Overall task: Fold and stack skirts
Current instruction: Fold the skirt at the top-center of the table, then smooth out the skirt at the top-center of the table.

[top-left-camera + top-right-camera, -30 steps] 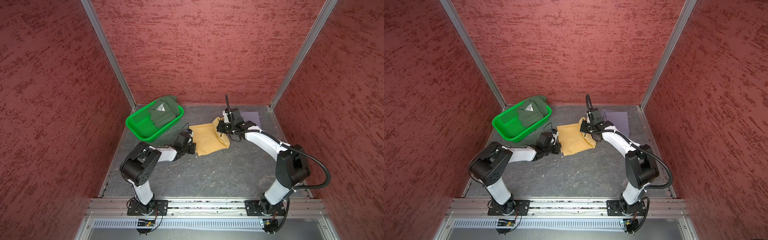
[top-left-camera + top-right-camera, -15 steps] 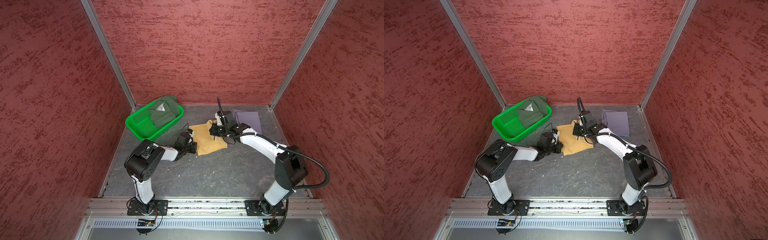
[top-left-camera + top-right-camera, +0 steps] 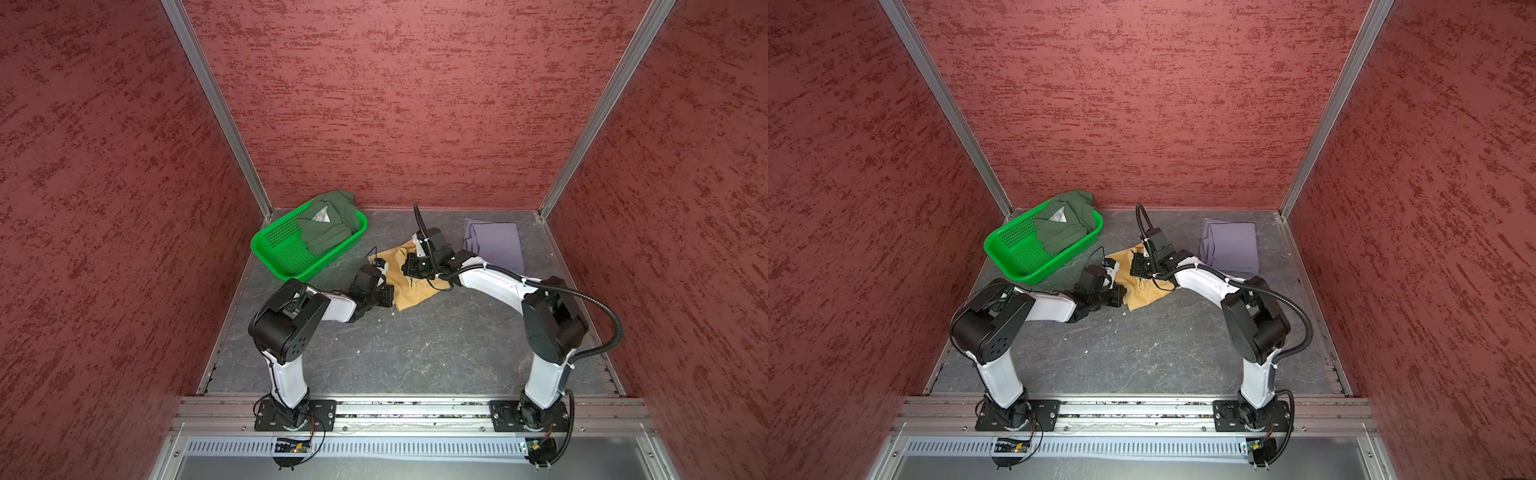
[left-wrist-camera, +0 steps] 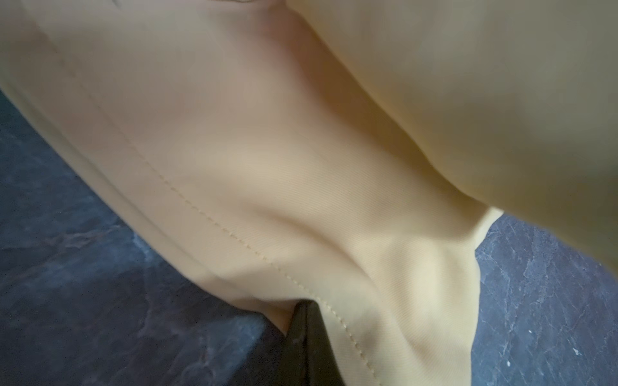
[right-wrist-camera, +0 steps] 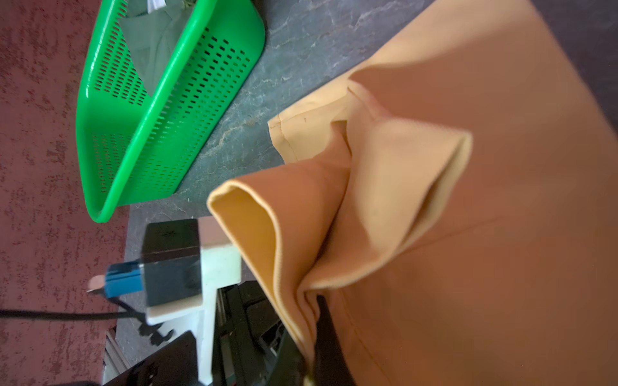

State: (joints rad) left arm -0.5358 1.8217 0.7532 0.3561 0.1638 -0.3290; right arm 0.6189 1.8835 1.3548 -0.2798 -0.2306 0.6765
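Note:
The mustard-yellow skirt (image 3: 417, 292) (image 3: 1145, 291) lies mid-table, partly doubled over. My left gripper (image 3: 388, 297) (image 3: 1122, 297) is shut on its near-left hem; in the left wrist view the dark fingertips (image 4: 306, 314) pinch the stitched edge of the cloth (image 4: 301, 150). My right gripper (image 3: 409, 270) (image 3: 1136, 268) is shut on a bunched fold of the same skirt (image 5: 468, 234), lifted just above the rest; its jaws (image 5: 316, 309) are closed on the layers. The lavender-grey skirt (image 3: 496, 245) (image 3: 1231, 247) lies folded at the back right. The dark green skirt (image 3: 328, 226) (image 3: 1065, 226) sits crumpled in the basket.
The bright green perforated basket (image 3: 270, 253) (image 3: 1003, 251) (image 5: 187, 117) stands at the back left, close to the left arm. Red textured walls close in three sides. A metal rail (image 3: 415, 409) carrying both arm bases runs along the front. The two grippers are close together.
My right gripper has carried its edge of the yellow skirt leftward and nearer, toward the left gripper, so the cloth now covers less table. The left gripper has barely moved.

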